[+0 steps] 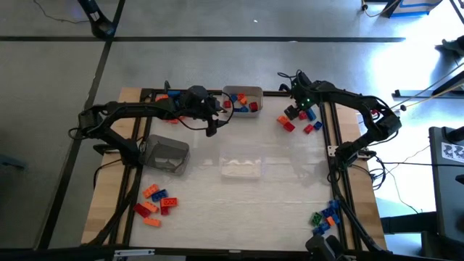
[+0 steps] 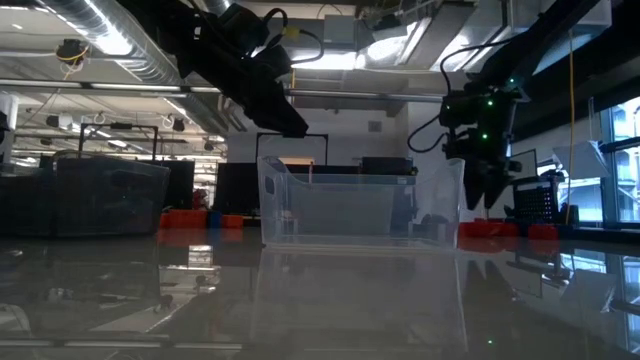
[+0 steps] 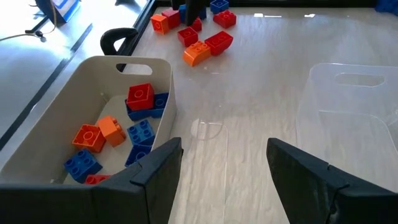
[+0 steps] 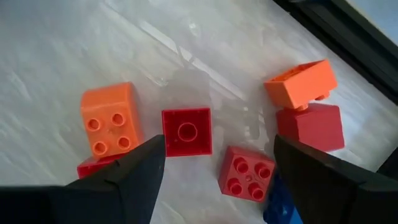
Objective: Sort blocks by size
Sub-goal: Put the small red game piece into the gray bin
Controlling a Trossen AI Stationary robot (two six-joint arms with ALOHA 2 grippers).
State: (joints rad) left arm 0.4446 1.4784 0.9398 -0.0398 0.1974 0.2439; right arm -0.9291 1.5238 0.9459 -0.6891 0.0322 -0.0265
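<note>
Blocks lie in several heaps. One heap [image 1: 297, 123] is at the far right, under my right gripper [image 1: 296, 112]. That gripper [image 4: 214, 180] hangs open, pointing down, above a red block [image 4: 186, 130], an orange one [image 4: 111, 118] and a studded red one [image 4: 245, 173], all resting on the table. My left gripper [image 3: 224, 174] is open and holds nothing; it hovers beside the white tray [image 3: 165, 93], where red, orange and blue blocks [image 3: 140, 106] lie. In the low view both grippers [image 2: 285, 120] [image 2: 480, 185] are off the table.
A clear tray [image 1: 241, 168] stands mid-table and a grey tray [image 1: 167, 154] to its left. More blocks lie near left [image 1: 156, 203], near right [image 1: 326, 217] and far left [image 1: 170, 96]. The dark table frame [image 1: 335, 138] runs past the right heap.
</note>
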